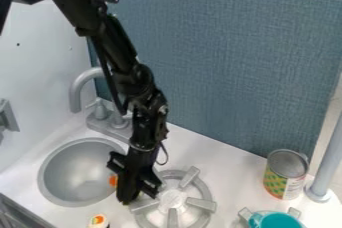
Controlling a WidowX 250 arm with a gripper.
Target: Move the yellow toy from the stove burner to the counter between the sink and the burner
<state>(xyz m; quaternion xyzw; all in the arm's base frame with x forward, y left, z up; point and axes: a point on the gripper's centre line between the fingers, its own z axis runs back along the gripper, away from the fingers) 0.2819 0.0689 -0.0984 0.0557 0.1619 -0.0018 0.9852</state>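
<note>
The gripper point(138, 191) hangs at lower centre, between the sink point(72, 173) at lower left and the burner point(172, 199), near an orange thing point(113, 180). A can point(286, 174) stands at lower right, above a teal pot point(277, 221).

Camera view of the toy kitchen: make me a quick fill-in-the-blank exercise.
1. The black gripper hangs between the round grey sink and the grey stove ____.
2. The curved grey ____ rises behind the sink.
3. The tin can with a green-and-yellow label stands upright, with a straight grey ____ to its right.

Missing words: burner; faucet; pole.
</note>
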